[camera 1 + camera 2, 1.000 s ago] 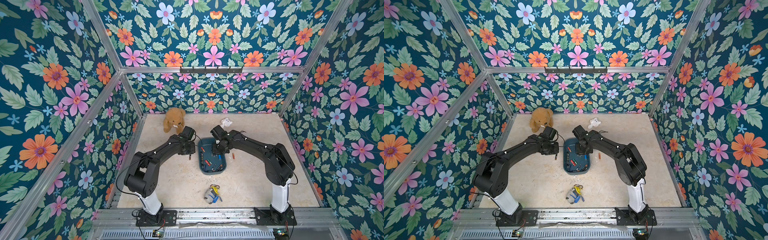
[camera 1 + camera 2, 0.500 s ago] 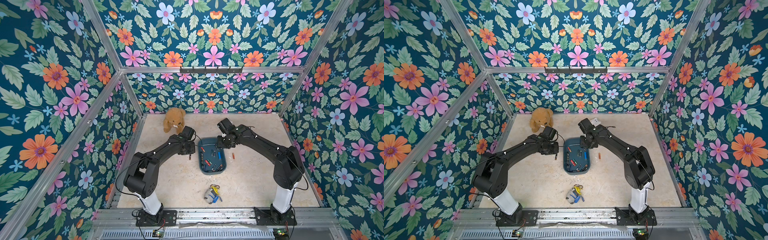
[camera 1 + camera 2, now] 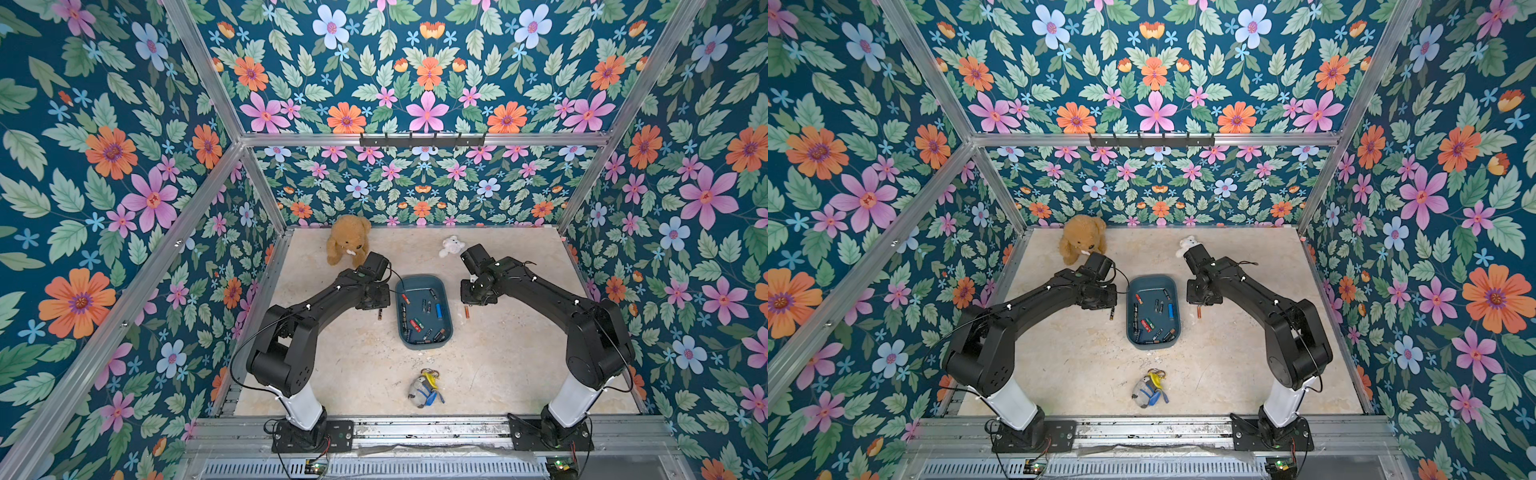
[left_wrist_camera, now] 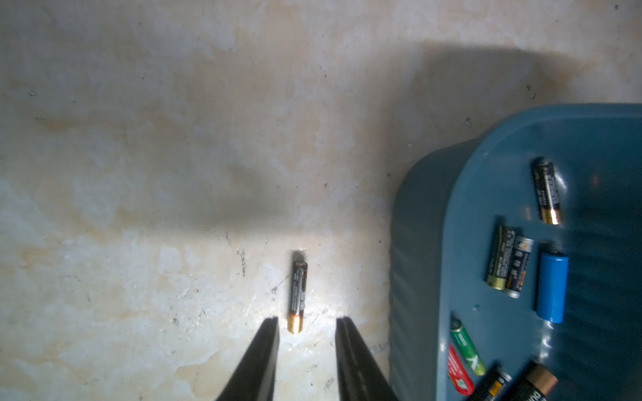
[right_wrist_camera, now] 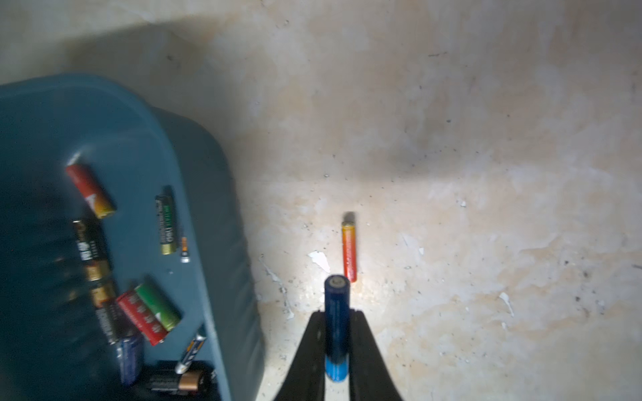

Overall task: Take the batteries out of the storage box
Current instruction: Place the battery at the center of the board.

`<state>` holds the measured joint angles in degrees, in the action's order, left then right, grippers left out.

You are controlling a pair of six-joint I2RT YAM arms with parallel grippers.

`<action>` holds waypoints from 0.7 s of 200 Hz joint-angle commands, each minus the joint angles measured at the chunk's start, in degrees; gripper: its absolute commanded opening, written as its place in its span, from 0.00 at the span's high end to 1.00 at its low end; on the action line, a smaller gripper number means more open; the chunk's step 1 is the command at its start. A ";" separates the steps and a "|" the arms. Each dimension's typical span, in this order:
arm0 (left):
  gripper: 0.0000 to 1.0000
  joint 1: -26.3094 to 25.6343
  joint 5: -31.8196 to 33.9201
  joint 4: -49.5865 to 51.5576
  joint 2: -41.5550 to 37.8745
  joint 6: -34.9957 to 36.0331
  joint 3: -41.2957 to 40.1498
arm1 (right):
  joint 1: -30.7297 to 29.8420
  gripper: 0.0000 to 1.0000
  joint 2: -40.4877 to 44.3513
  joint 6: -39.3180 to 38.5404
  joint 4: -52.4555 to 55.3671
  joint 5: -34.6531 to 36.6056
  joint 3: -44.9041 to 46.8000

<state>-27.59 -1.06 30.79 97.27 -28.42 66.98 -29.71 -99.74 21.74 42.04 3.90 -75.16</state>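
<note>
Front edge: a small grey toy (image 3: 423,390) with yellow and blue parts lies on the pale table (image 3: 365,374) between the two arm bases, well apart from the box.
Storage box: the teal storage box (image 3: 417,284) sits mid-table between the two arms, its long sides running away from the bases.
Contents: most of the batteries (image 3: 420,322) lie loose on the box floor at mixed angles. They are mainly black with copper ends, with red, green and blue ones among them.
Left gripper: the left gripper (image 4: 307,319) hangs low over the table just beside the box's left wall, fingers parted and grasping nothing.
Black battery: a black battery (image 4: 298,295) lies flat on the table outside the box. Its copper end sits between the two fingertips and seems to touch neither.
Right gripper: the right gripper (image 5: 337,314) is over the table on the box's right side, fingers clenched on a dark blue battery (image 5: 336,302).
Held cell: it lies lengthwise along the fingers and sticks out past their tips. Whether it touches the table I cannot tell.
Orange battery: an orange battery (image 5: 349,251) lies flat on the table just beyond the held cell's tip, near the box's right wall but apart from it.
Far left: a brown teddy bear (image 3: 348,241) sits near the back wall, behind the left wrist.
Far right: a small white plush (image 3: 452,246) lies near the back, just beyond the right arm.
</note>
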 commanded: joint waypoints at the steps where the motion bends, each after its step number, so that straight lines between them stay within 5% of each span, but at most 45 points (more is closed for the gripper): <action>1: 0.66 0.08 -0.08 0.68 0.11 -0.34 0.46 | 0.63 0.84 0.36 -2.04 -1.25 1.37 2.11; 140: 0.66 0.00 -0.26 0.93 0.28 -0.35 0.31 | 2.21 0.84 -4.05 -4.95 -5.94 2.38 6.00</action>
<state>-27.66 -1.41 30.89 97.60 -28.58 67.26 -27.68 -103.18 17.91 36.95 5.17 -68.84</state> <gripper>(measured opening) 0.342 0.162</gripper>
